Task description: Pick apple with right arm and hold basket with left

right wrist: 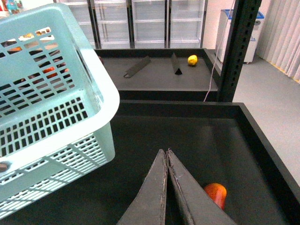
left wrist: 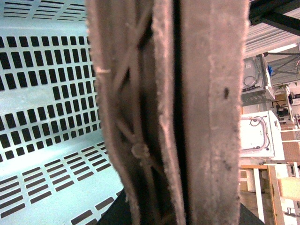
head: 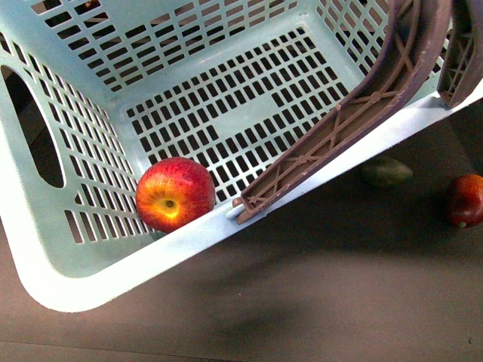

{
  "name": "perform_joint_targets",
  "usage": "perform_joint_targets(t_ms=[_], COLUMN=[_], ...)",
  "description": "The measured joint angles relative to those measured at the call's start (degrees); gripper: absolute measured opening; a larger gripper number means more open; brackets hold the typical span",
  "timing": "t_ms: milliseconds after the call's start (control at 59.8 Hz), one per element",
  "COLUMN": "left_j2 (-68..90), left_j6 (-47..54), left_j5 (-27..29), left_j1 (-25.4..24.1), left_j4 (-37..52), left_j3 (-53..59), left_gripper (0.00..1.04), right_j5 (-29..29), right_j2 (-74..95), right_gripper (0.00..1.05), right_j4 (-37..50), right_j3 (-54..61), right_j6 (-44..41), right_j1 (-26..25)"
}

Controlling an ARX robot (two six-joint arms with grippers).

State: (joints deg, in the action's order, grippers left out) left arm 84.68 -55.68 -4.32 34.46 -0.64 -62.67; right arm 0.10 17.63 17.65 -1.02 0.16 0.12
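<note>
The mint-green basket [head: 45, 249] fills the front view, tilted, with its brownish-mauve handles [head: 362, 98] folded together. The bright red apple [head: 175, 194] with a yellow blush lies inside the basket, against the near wall. In the left wrist view the two handles [left wrist: 206, 112] fill the frame very close, pressed together, with the basket's slotted wall [left wrist: 42, 93] behind; my left gripper is shut on them and its fingers do not show. My right gripper [right wrist: 166, 152] is shut and empty, over the dark table beside the basket [right wrist: 70, 108].
A darker red apple [head: 464, 200] and a dull green fruit [head: 385, 172] lie on the dark table to the right of the basket. An orange-red fruit [right wrist: 215, 193] lies close beside my right fingers. The table has a raised black rim [right wrist: 267, 145] and a black post [right wrist: 241, 47].
</note>
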Motion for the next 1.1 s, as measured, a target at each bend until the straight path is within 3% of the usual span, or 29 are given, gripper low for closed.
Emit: perform_joint_targets(t_ms=[518, 635, 970, 1103], left_j2=[0.00, 0.00, 0.00, 0.00], left_j6=[-0.02, 0.00, -0.07, 0.02], left_j5=[0.00, 0.00, 0.04, 0.04], left_j1=[0.00, 0.00, 0.00, -0.02], left_j4=[0.00, 0.00, 0.00, 0.00], left_j3=[0.00, 0.00, 0.00, 0.00], left_gripper=[0.15, 0.15, 0.15, 0.15], right_j5=[0.02, 0.02, 0.02, 0.02], right_j2=[-7.50, -14.91, -17.22, -17.27], right_gripper=[0.02, 0.02, 0.02, 0.23], right_j4=[-7.45, -16.63, -17.55, -17.55], right_j3=[0.00, -0.02, -0.02, -0.02], right_j6=[0.02, 0.00, 0.00, 0.00], right_j1=[-0.02, -0.02, -0.02, -0.02])
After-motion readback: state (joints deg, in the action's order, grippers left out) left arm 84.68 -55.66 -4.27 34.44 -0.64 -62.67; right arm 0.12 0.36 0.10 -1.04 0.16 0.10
